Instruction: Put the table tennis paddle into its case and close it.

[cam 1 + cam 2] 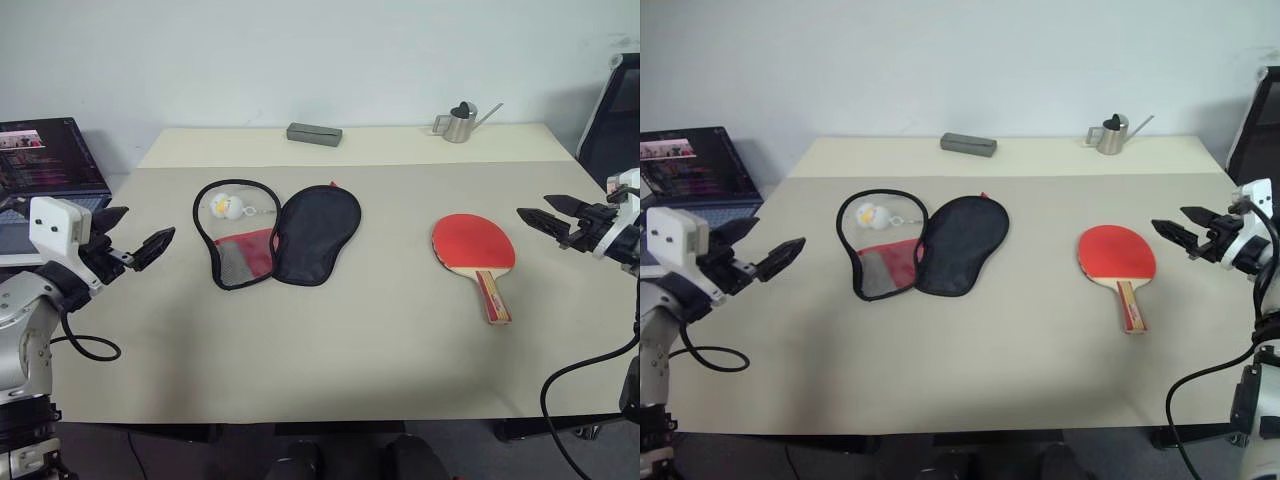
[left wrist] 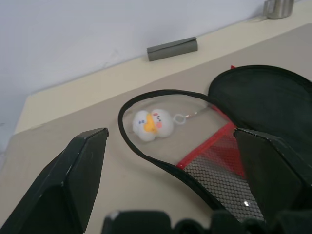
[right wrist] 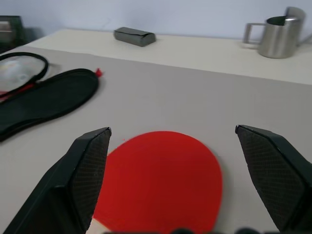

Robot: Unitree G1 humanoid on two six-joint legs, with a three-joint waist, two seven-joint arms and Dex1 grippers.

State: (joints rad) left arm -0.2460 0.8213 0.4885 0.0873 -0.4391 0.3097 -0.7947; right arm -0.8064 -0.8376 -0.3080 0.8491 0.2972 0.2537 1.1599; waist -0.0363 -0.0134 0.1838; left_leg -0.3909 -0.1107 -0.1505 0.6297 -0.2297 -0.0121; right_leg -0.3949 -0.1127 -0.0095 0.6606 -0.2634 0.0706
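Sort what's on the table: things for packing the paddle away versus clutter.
For the job:
- table tennis paddle
- case, lying open, duck charm attached

Clutter:
- grey box at the far edge
- metal watering can
- laptop beside the table

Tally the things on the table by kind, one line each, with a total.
Table tennis paddle: 1
Case, lying open: 1
Duck charm: 1
Small grey box: 1
Metal watering can: 1
Total: 5
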